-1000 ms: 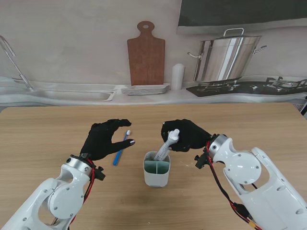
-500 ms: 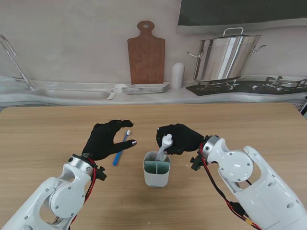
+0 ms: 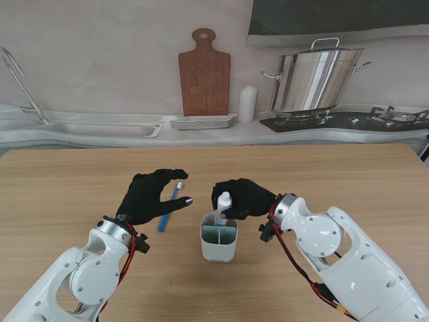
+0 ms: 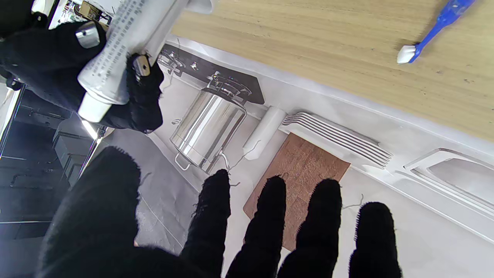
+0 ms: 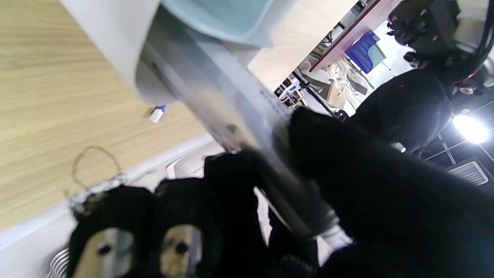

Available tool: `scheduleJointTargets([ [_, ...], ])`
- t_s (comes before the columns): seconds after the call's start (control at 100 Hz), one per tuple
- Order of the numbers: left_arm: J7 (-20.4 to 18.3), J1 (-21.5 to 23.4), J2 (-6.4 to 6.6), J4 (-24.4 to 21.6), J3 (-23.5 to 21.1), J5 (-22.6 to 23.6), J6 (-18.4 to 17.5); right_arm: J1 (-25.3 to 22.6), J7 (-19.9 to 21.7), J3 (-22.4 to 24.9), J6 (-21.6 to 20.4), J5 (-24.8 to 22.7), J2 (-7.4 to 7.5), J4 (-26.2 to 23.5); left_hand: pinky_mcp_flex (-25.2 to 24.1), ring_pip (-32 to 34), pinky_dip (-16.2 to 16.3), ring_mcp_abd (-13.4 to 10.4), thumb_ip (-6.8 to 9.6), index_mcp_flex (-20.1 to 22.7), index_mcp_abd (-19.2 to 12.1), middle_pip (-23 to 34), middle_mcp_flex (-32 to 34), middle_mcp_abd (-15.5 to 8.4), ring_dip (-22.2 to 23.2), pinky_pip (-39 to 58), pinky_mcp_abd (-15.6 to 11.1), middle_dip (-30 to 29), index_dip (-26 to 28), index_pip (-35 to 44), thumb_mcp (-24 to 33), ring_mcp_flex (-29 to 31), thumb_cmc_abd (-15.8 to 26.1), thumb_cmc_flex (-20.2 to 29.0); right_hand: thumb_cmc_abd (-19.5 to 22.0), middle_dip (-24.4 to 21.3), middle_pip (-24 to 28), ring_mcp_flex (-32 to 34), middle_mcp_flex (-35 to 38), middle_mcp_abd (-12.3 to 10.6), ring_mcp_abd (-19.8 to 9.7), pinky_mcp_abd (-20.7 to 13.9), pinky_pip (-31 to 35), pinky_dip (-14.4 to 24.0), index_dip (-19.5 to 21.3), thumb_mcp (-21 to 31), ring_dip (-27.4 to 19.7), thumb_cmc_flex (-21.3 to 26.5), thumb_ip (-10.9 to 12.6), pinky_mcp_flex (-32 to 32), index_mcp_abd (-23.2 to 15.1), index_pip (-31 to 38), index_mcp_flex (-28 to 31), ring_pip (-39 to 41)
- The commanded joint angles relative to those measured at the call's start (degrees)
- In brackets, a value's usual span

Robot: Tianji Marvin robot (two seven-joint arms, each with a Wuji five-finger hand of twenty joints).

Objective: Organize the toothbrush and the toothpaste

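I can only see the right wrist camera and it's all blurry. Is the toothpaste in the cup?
Observer: Partly. The stand view shows the toothpaste tube upright, cap up, its lower end inside the white holder, with the right hand gripping it.
Operator: Where's the toothbrush?
Observer: The blue toothbrush lies flat on the table, left of the holder.
Operator: Is the other hand holding it?
Observer: No. The left hand is open above it, fingers spread, holding nothing.

Cutting board [image 3: 204,75], steel pot [image 3: 315,82], plates [image 3: 203,124]
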Motion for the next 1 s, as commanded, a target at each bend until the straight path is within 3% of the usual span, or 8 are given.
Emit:
scheduleJointTargets([
  [0.0,-0.95,0.15,-0.08,-0.63,0.00,-0.03,-0.15,0.15,-0.76,-0.53,0.40,-0.51,-0.99,0.08,-0.25,-0.33,-0.18,-0.28,-0.11,1.28,-1.34,-0.68,1.16,-0.68,-0.16,0.45,0.59,-2.17,0.43,0.18,0.79,0.51,0.74,0.59,4.65,2.17,2.21,-2.23,3.35,1.01,-6.53,-5.26,5.77,-0.54,0.23,1.44,0.55,-0.68,-0.44,0.66,-2.22,3.88,0.84,-0.43],
  [0.18,-1.06,0.17,-0.06,-0.63,-0.01,-0.01,-0.18,0.26,-5.48,-1.74,0.37,-2.07,-2.04,0.85,-0.22,-0.29,-0.21,-0.26,-0.13,1.33,-1.31,-0.65,1.18,-0.68,-0.13,0.51,0.52,-2.18,0.43,0.21,0.87,0.58,0.74,0.63,6.30,2.32,2.61,-2.23,3.50,0.94,-6.80,-5.45,6.54,-0.38,5.92,-0.11,0.94,1.09,-1.62,0.80,-6.95,6.61,-0.15,0.37],
  [0.35,-1.14,0.16,-0.05,-0.57,-0.05,-0.09,-0.28,0.16,-6.89,-2.17,0.11,-2.80,-2.33,1.17,-0.18,-0.29,-0.22,-0.31,-0.14,1.36,-1.32,-0.64,1.22,-0.69,-0.13,0.60,0.52,-2.19,0.44,0.25,0.92,0.60,0.73,0.58,6.48,2.30,2.54,-2.23,3.01,0.73,-6.86,-5.65,6.53,-0.42,6.48,-0.54,0.99,0.36,-1.77,0.79,-8.18,6.16,-1.06,0.39],
  [0.6,-1.43,0.03,0.02,-0.44,0.05,-0.12,-0.50,-0.13,-6.61,-1.87,-0.35,-2.98,-2.19,1.84,-0.11,-0.23,-0.28,-0.27,-0.18,1.38,-1.37,-0.67,1.22,-0.70,-0.10,0.64,0.54,-2.21,0.43,0.28,0.97,0.80,0.74,0.52,5.37,2.11,2.24,-2.22,2.56,0.98,-6.90,-5.90,6.35,-0.56,5.08,0.28,0.89,-1.29,-1.53,0.78,-8.05,5.10,-0.92,0.05],
  [0.99,-1.96,-0.25,0.11,-0.28,0.42,-0.19,-0.50,-1.52,-5.14,0.78,-1.23,-3.90,-1.55,1.89,-0.19,-0.29,-0.38,-0.31,-0.22,1.51,-1.45,-0.70,1.27,-0.77,-0.12,0.60,0.57,-2.24,0.43,0.28,1.02,0.83,0.79,0.54,4.42,1.84,1.86,-2.24,1.50,1.60,-6.26,-5.59,5.51,-1.10,-1.04,0.47,0.37,-5.84,0.06,0.62,-2.63,1.78,-3.91,-1.10],
])
